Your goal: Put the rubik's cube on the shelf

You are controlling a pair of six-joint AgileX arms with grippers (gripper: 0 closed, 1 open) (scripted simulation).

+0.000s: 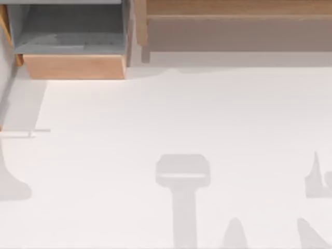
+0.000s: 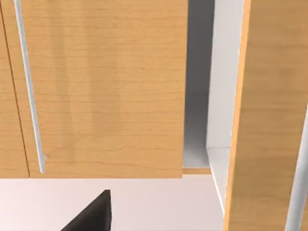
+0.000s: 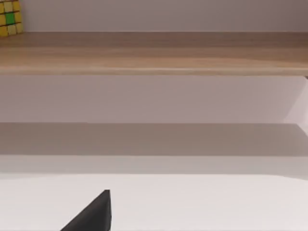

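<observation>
**Cube sits on the shelf board; both arms are clear of it**

The rubik's cube [image 3: 9, 18] rests on the top board of the shelf [image 3: 154, 53], at the very edge of the right wrist view, showing yellow squares around one green square. It stands upright, flat on the wood, with nothing touching it. Judging by that alone, the task looks done or very nearly done: the cube is where it should be and no finger is on it.

In the top view the shelf [image 1: 238, 15] runs along the far right of the table [image 1: 166, 129], its boards stacked over a shaded recess. At the far left is a smaller wooden box [image 1: 72, 66] with a grey inside, which is not the target. The near part of the table carries only grey shadows of the arms.

The right gripper [image 3: 94, 214] shows as one dark finger tip, low and back from the shelf front, facing the boards. I cannot tell whether it is open or closed. The left gripper [image 2: 94, 214] also shows as a single dark tip, facing a wooden cupboard door [image 2: 106, 86] with a slim metal handle [image 2: 29, 91]; its state is likewise unclear. It appears parked at the left.

No brand, label or writing can be read on anything.
</observation>
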